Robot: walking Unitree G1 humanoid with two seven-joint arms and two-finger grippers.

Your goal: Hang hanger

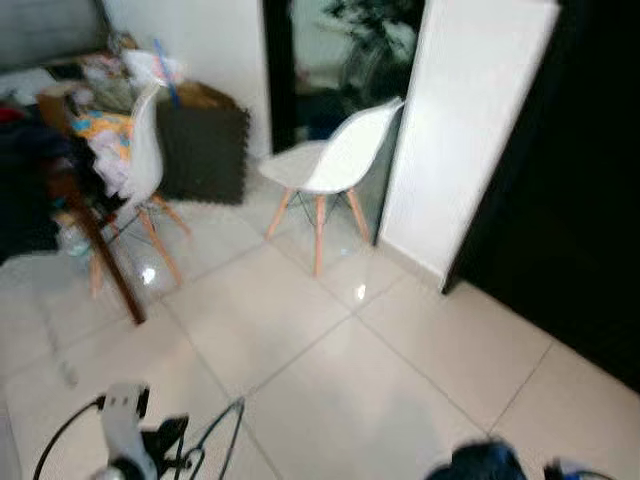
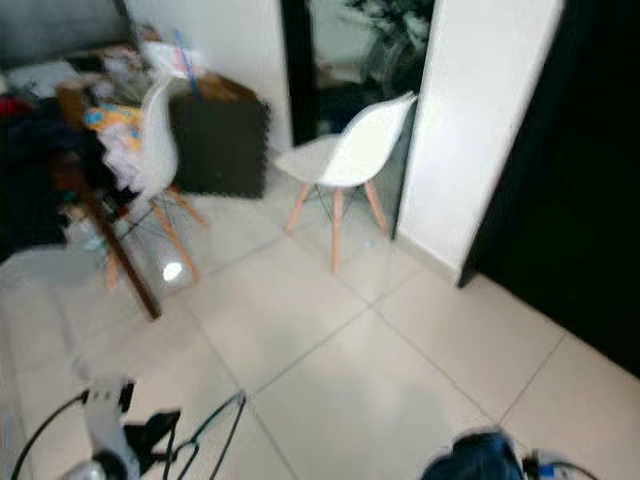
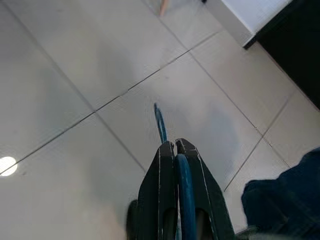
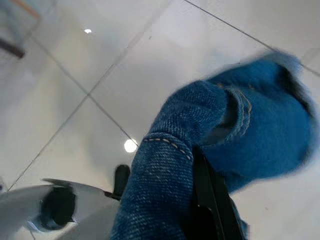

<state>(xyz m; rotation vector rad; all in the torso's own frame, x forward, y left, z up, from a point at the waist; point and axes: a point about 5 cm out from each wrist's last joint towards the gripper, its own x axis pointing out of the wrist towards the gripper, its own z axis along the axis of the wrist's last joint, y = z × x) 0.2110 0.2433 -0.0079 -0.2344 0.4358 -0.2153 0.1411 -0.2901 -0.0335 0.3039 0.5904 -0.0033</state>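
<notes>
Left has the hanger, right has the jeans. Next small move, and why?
Probably turn left toward the table, with both arms held about where they are. The left gripper is shut on the blue hanger and the right gripper clamps the jeans, both low over bare floor.

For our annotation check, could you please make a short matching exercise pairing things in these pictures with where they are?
Things:
1. thin blue hanger
2. blue denim garment
3. white moulded chair with wooden legs
4. dark foam mat

Places:
A. draped over the right gripper
B. leaning on the white wall
C. clamped in the left gripper
D. standing on the pale tiled floor beside the doorway

Pairs: 1-C, 2-A, 3-D, 4-B
</notes>
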